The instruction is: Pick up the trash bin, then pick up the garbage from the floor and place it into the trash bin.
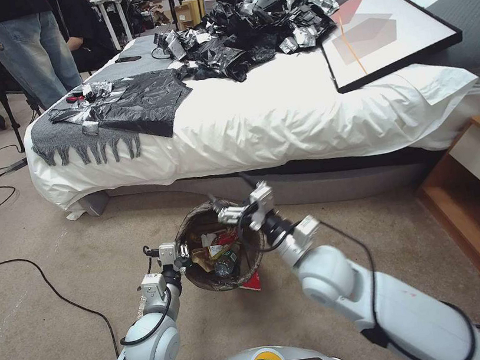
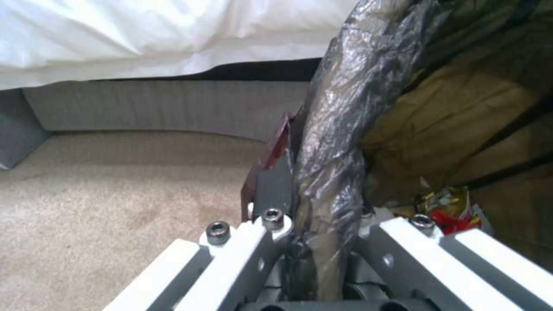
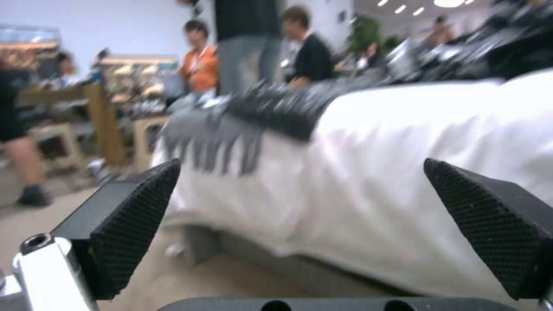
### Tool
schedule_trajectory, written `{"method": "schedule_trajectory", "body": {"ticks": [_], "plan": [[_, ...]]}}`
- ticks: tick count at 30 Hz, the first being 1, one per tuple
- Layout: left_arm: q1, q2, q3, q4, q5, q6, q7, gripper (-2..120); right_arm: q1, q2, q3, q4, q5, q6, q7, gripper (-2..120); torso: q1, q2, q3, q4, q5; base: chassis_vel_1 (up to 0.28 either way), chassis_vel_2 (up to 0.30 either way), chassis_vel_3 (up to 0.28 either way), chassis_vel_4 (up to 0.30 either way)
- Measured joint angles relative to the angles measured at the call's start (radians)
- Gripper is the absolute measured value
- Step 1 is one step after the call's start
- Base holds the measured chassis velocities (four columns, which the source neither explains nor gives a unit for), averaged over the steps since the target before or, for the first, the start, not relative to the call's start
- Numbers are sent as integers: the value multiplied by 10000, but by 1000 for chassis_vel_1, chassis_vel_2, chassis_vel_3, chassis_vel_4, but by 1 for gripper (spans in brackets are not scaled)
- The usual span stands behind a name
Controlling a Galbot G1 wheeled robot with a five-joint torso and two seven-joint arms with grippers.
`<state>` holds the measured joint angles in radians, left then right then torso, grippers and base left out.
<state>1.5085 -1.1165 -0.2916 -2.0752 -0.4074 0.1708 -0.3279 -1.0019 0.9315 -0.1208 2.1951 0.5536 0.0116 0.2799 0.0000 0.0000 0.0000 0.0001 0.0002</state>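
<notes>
Lowest in the head view, the robot's two arms reach forward to the trash bin (image 1: 221, 247), which sits at centre frame just before the bed (image 1: 279, 121). At the bin's left side, the left gripper (image 1: 180, 254) has its fingers pinched on the liner-wrapped rim, one inside and one outside; this hold appears to steady the bin for filling. Above the far rim, right of centre, the right gripper (image 1: 234, 213) hovers with its pads (image 3: 135, 224) spread wide and empty, which suggests a piece was dropped in. The garbage (image 1: 217, 253) lies heaped inside the bin. A red packet (image 1: 252, 282) lies on the floor (image 1: 46, 326), touching the bin's lower right edge, probably not yet collected.
</notes>
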Motion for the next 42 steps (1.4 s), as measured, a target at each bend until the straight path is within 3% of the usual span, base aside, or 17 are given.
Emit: {"method": "schedule_trajectory", "body": {"ticks": [1,4,9,12,15,20,26,32,42], "plan": [[0,0,0,0,0,0,0,3,0,0,0,0,0,0,0,100,0,0,0,0,0,0,0,0,0],[-4,-46,-35,13,35,-21,1,3,-986,-202,1644,679,-10,-89,14,100,0,0,0,-2,0,0,0,0,0],[4,-81,-81,10,35,-24,-6,3,-2109,-92,3006,1049,-222,-163,42,100,0,0,0,-2,-1,0,0,0,0],[74,-94,-130,-1,50,-36,-1,3,-3486,315,4257,1234,-1006,-292,51,100,0,0,-1,-2,0,0,0,0,0],[121,-113,-152,-12,89,-52,-1,3,-4201,672,4773,1198,-1690,-288,2,100,0,0,-1,-2,0,0,0,0,0],[134,-125,-188,-13,127,-70,1,3,-4849,1394,5056,832,-2697,28,-1,100,0,0,-1,0,-1,0,0,0,0],[134,-120,-260,14,156,-101,3,3,-5702,2947,5115,22,-4038,873,-76,100,0,1,-1,-2,-2,0,0,0,0],[132,-125,-256,56,154,-112,3,3,-5939,3369,5078,-371,-4416,1205,-64,100,0,1,-1,-1,-2,0,0,0,0],[118,-176,-206,71,57,-130,-30,3,-5906,3410,4977,-373,-4452,1214,-32,100,0,1,0,0,-3,0,0,0,0]]}}
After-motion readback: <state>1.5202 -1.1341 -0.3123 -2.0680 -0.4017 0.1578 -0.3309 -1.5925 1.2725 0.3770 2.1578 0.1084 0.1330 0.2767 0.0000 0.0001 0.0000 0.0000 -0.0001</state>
